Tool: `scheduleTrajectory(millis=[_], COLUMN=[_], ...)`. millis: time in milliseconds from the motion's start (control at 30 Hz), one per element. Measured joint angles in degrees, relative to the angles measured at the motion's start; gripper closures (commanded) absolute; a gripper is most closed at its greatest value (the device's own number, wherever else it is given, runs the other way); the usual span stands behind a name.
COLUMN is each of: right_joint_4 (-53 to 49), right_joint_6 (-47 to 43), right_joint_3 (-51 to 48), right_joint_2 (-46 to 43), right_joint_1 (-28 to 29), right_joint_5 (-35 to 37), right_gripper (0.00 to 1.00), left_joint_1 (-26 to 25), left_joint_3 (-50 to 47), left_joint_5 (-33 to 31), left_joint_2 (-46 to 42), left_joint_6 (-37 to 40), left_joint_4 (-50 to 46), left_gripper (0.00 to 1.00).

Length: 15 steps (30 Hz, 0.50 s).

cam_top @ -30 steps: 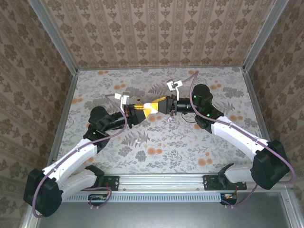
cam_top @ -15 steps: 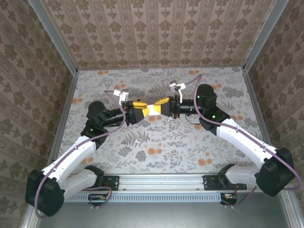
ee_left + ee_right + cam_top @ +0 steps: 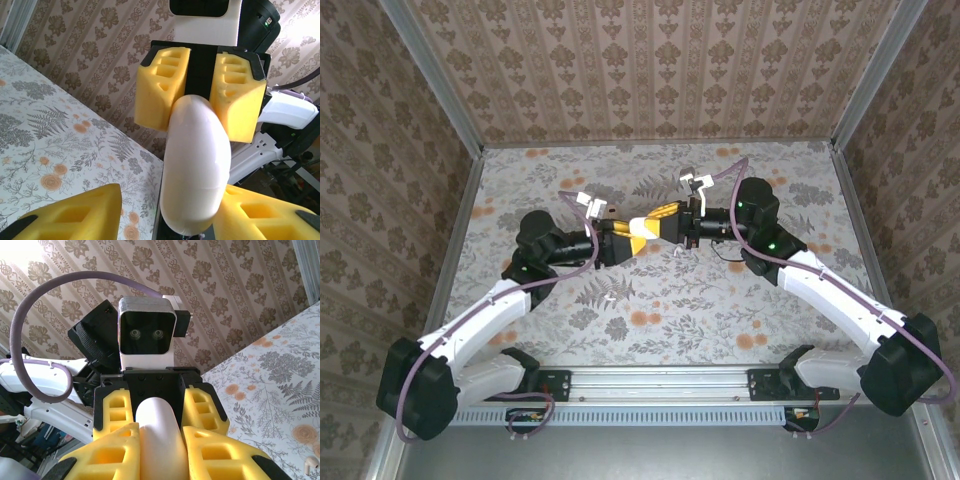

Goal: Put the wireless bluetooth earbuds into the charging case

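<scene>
The white charging case (image 3: pixel 639 229) hangs above the mid-table where my two grippers meet tip to tip. My right gripper (image 3: pixel 160 442) is shut on its near end, both yellow pads pressed to the case (image 3: pixel 157 435). From the left, my left gripper (image 3: pixel 165 212) straddles the other end of the case (image 3: pixel 195 165) and is open. One left finger (image 3: pixel 260 210) touches the case, and a gap separates it from the other finger (image 3: pixel 70 215). Two small white earbuds lie on the table, one earbud (image 3: pixel 677 252) under the right gripper (image 3: pixel 655 224) and another earbud (image 3: pixel 610 298) further front. An earbud (image 3: pixel 311 466) shows at the right wrist view's lower corner.
The floral tabletop (image 3: pixel 720 300) is ringed by patterned walls with metal corner posts (image 3: pixel 440 90). A purple cable (image 3: pixel 30 330) loops off the left wrist. Both arm bases sit on the rail (image 3: pixel 660 380) at the near edge.
The left jaws have parted from the case, which stays in the right gripper. Both wrists have shifted slightly.
</scene>
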Motion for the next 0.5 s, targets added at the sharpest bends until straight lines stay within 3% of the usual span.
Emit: scheduleTrajectory(millis=[167,500], right_joint_4=[0.22,1.07], right_joint_6=[0.02,0.04], right_joint_3=[-0.31,-1.53], right_joint_2=[-0.02,-0.55], right_joint_1=[0.0,-0.13], right_joint_5=[0.0,0.02], right_gripper=[0.97,0.96], left_joint_1=[0.0,-0.31], left_joint_3=[0.22,0.33], left_joint_5=[-0.04,0.2], left_joint_2=[0.0,0.0], left_joint_6=[0.55,1.73], left_joint_4=[0.68,1.99], left_gripper=[0.58,0.99])
